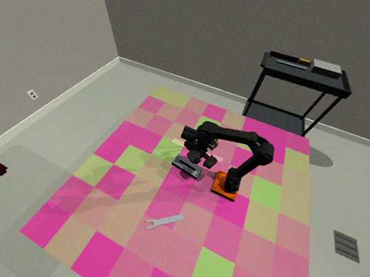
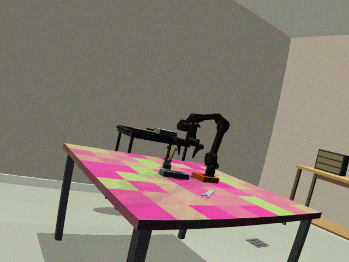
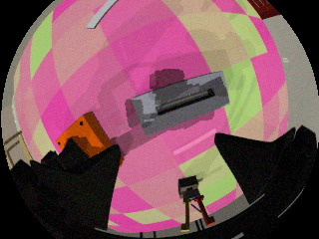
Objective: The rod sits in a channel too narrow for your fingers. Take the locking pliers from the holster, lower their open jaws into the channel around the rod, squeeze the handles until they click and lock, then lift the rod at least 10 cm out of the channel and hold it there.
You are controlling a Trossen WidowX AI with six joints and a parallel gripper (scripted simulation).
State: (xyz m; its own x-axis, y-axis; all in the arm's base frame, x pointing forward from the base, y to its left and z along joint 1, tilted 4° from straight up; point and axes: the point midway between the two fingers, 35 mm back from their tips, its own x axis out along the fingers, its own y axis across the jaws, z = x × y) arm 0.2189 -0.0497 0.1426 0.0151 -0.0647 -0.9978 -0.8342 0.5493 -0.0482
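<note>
The rod [image 3: 186,101] lies on the table beside the grey channel block [image 1: 197,174] [image 2: 174,173] [image 3: 150,119], not in its slot. The block sits flat on the patchwork table [image 1: 205,274] [image 2: 140,207] [image 3: 150,50]. The gripper [image 1: 202,159] [image 2: 186,155] [image 3: 169,145] hangs above the table near the block, fingers pointing down and spread wide, with nothing between them. In the wrist view the rod shows beyond the two fingertips, roughly across the gap between them, touching neither.

Near the block, on its other side from the forked grey piece, stands the dark holster [image 2: 167,164] [image 3: 188,186]. The locking pliers rise from it, their red handle [image 2: 167,152] [image 3: 205,211] and yellow handle [image 2: 173,153] [image 3: 186,214] uppermost and splayed apart; their jaws cannot be made out. The orange base plate [image 1: 218,191] [image 2: 197,177] [image 3: 92,124] is just beside one end of the block. The forked grey piece [image 1: 164,220] [image 2: 208,193] [image 3: 102,14] lies flat, well apart from the block.
</note>
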